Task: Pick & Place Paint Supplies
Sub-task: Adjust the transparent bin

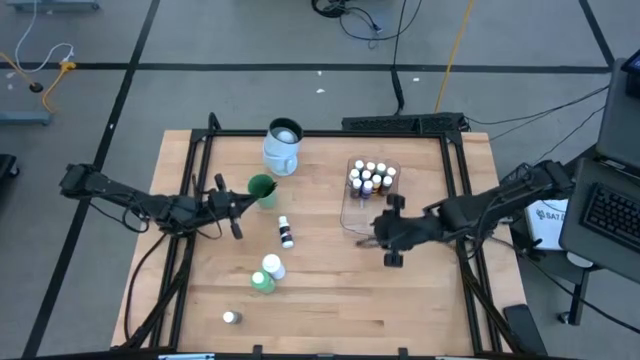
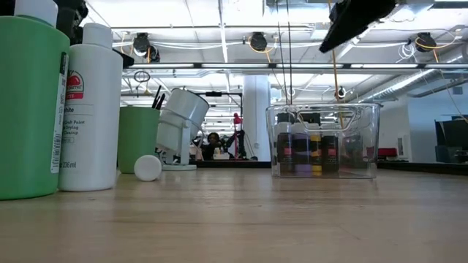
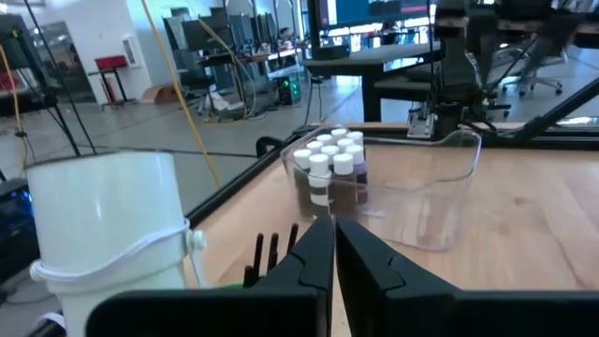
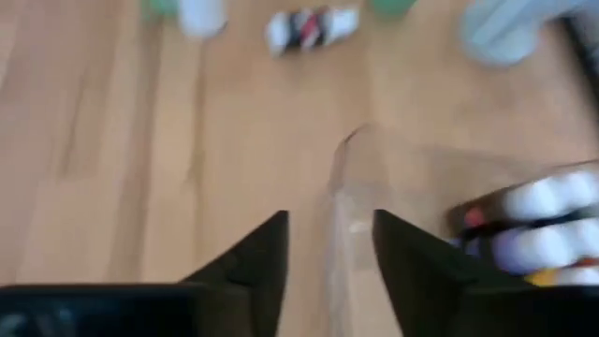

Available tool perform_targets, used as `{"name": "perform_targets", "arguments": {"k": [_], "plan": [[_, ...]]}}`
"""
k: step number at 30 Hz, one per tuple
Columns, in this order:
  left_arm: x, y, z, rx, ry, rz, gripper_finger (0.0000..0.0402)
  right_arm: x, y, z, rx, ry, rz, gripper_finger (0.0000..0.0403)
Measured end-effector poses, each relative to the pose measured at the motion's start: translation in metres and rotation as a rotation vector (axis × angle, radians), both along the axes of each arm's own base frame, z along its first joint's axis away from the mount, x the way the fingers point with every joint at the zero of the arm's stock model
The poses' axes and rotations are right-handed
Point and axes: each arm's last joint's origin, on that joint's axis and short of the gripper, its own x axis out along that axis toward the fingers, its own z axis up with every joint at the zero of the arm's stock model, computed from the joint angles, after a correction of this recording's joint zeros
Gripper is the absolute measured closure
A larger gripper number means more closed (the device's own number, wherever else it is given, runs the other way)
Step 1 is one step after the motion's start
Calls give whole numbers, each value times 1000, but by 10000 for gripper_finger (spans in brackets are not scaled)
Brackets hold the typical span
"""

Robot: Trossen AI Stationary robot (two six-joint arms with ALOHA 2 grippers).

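Observation:
A clear tub (image 1: pixel 352 212) at the table's right holds several small white-capped bottles (image 1: pixel 371 178). One small bottle (image 1: pixel 286 232) lies on its side mid-table, and another (image 1: pixel 231 317) sits near the front edge. A green bottle (image 1: pixel 261 284) and a white bottle (image 1: pixel 273 266) stand together. A green cup (image 1: pixel 262 188) holds dark brushes (image 3: pixel 267 253). My left gripper (image 1: pixel 244 203) is shut and level, just left of the cup, touching nothing. My right gripper (image 1: pixel 376 236) hangs open above the tub's near corner (image 4: pixel 344 178), slanting down, with nothing between its fingers.
A white-and-pale-blue mug (image 1: pixel 283 146) stands at the far edge, behind the green cup. A raised black frame (image 1: pixel 455 160) runs round the table. Bare wood lies across the near right part (image 1: pixel 400 310).

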Motion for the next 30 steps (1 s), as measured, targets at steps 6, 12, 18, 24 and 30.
{"name": "perform_targets", "arguments": {"k": [6, 12, 18, 24, 30], "plan": [[0, 0, 2, 60, 8, -2, 398, 10, 12, -12, -40, 151, 77, 191], [0, 0, 2, 75, 9, -2, 389, 10, 14, -16, 25, 190, 68, 170], [0, 0, 2, 65, 6, -3, 383, 6, 7, -27, 52, 245, -31, 171], [0, 0, 2, 53, 2, -3, 398, -1, 0, -50, 50, 303, -90, 172], [0, 0, 2, 53, 3, -3, 387, -6, -9, -76, 36, 332, -113, 184]]}}
